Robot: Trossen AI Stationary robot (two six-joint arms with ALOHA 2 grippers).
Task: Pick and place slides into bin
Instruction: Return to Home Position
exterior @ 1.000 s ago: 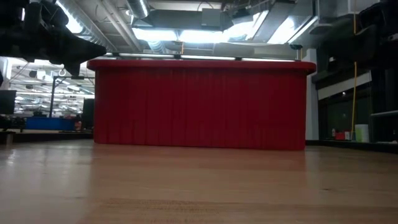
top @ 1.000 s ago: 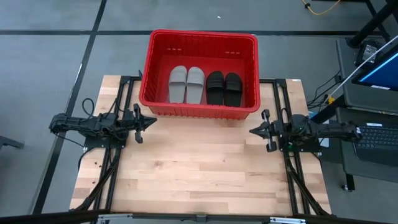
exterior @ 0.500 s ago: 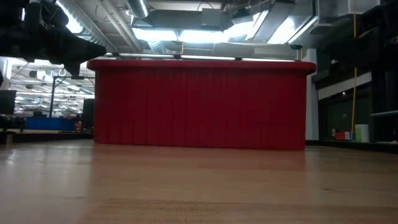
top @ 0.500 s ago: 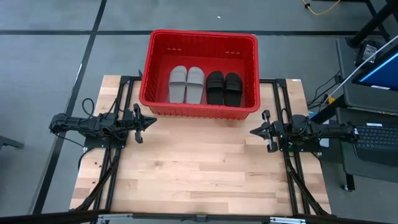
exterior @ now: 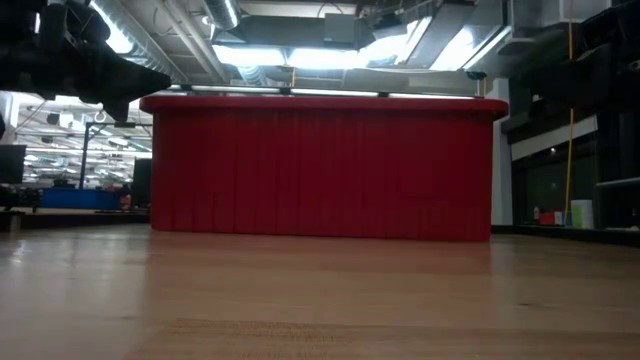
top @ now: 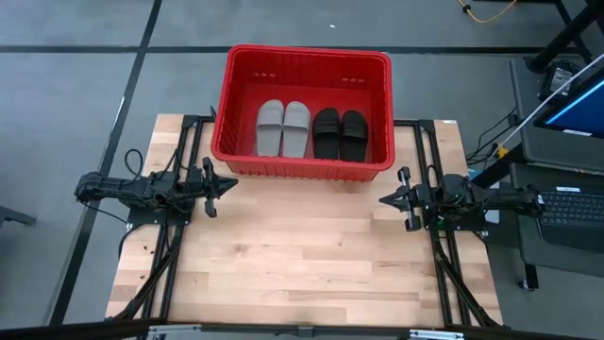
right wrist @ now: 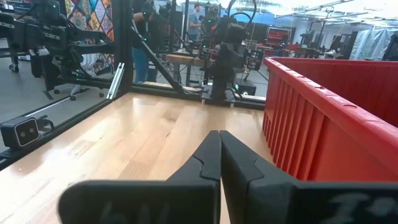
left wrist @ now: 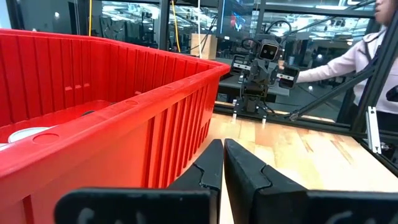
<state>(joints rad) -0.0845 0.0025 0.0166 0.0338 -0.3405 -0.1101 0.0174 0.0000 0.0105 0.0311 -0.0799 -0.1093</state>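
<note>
Red bin (top: 304, 163) holds all four slides (top: 295, 127) abreast, and I see nothing shifting lately: left gripper (top: 231, 182) and right gripper (top: 382, 199) flank it, fingers (left wrist: 249, 174) together, so I judge the job done.

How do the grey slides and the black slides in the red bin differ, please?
Colour: the grey slides are light grey, the black slides black. Place: the grey slides lie in the red bin's half toward the left gripper; the black slides lie toward the right gripper. Shared: both pairs lie strap-up, side by side in one row, touched by neither gripper.
</note>
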